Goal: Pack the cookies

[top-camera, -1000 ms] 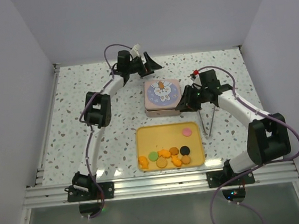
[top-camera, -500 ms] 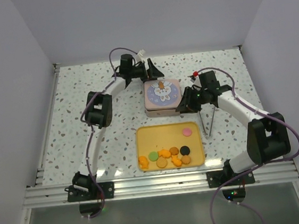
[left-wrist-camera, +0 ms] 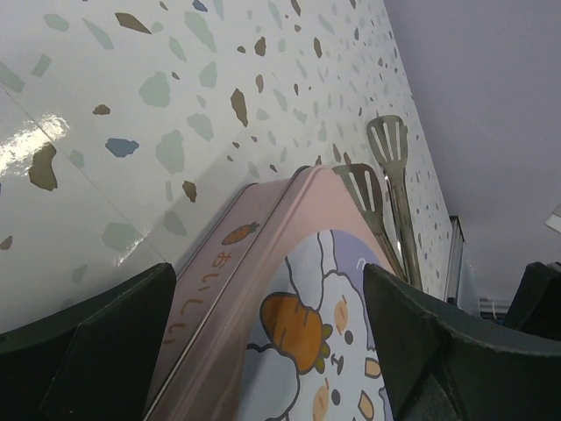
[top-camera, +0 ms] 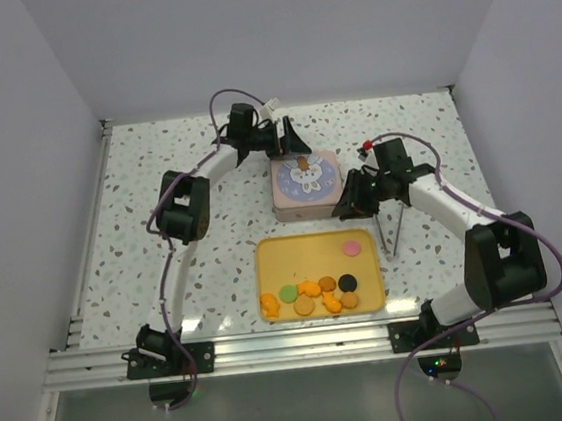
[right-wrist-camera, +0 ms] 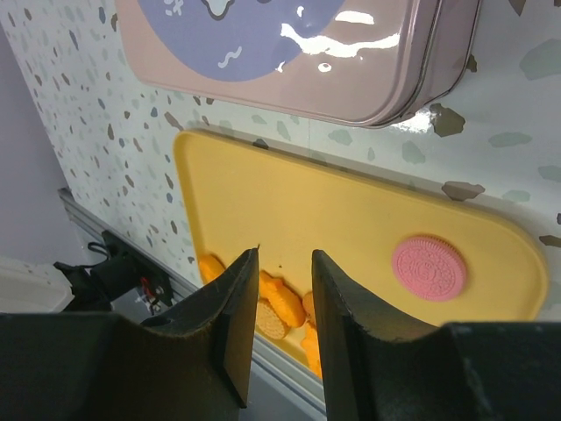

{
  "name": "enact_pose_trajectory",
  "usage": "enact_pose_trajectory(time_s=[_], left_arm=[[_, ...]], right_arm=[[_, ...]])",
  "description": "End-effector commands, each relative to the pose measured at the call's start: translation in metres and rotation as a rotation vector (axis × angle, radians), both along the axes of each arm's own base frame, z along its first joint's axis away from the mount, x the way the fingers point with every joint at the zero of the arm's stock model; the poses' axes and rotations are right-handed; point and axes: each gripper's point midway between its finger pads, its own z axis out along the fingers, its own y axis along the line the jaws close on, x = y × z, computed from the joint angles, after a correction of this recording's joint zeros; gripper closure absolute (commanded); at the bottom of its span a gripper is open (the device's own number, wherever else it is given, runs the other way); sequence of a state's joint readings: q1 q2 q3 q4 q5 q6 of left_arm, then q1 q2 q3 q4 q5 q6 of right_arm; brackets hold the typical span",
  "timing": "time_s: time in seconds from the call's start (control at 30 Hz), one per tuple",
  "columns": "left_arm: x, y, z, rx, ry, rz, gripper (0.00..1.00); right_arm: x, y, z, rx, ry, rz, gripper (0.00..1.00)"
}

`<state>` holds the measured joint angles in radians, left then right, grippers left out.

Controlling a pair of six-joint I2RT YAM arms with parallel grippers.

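Left claw (top-camera: 284, 138) nearer the tin (top-camera: 304, 192)

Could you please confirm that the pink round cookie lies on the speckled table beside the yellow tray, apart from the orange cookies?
Not quite: the pink round cookie lies on the yellow rectangular tray itself, near its far right corner, not on the speckled table, as the right wrist view shows. It is indeed apart from the orange cookies.

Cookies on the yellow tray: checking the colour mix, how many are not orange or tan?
3: the pink cookie alone at the far right of the tray, the black cookie at the near cluster's right, the green cookie toward its left. None looks hidden.
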<state>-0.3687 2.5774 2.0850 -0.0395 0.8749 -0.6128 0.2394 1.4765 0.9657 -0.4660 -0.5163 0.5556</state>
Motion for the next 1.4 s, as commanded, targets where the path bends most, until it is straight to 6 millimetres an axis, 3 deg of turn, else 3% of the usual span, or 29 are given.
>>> enact_pose_trajectory(time_s=[0.0,0.2,0.33,0.4,0.43,0.6,0.73,0.87,1.1,1.37], left_arm=[[-0.007,-0.005,0.051,-0.013,-0.118,-0.033,0.07],[-0.011,-0.006,0.051,0.004,-0.126,-0.034,0.07],[-0.014,-0.007,0.051,0.014,-0.13,-0.034,0.07],[-0.016,-0.008,0.049,0.021,-0.125,-0.035,0.07],[-0.018,-0.009,0.048,0.024,-0.126,-0.037,0.07],[-0.02,-0.007,0.043,0.043,-0.117,-0.032,0.08],[-0.021,-0.006,0.04,0.047,-0.115,-0.032,0.07],[-0.022,-0.005,0.036,0.053,-0.107,-0.03,0.08],[-0.025,-0.002,0.033,0.055,-0.105,-0.028,0.08],[-0.026,-0.001,0.031,0.05,-0.097,-0.023,0.09]], right_arm=[[-0.005,0.0,0.012,0.005,-0.04,0.026,0.65],[0.002,0.015,0.034,0.113,-0.089,0.04,0.65],[0.028,0.033,0.055,0.227,-0.136,0.028,0.69],[0.041,0.038,0.054,0.26,-0.11,0.001,0.74],[0.051,0.042,0.064,0.283,-0.143,0.007,0.75],[0.077,0.051,0.065,0.304,-0.146,0.006,0.77],[0.09,0.054,0.051,0.304,-0.125,-0.008,0.78],[0.087,0.053,0.029,0.3,-0.082,-0.024,0.79],[0.055,0.047,-0.021,0.253,0.017,-0.026,0.82],[0.031,0.046,-0.054,0.208,0.09,-0.002,0.83]])
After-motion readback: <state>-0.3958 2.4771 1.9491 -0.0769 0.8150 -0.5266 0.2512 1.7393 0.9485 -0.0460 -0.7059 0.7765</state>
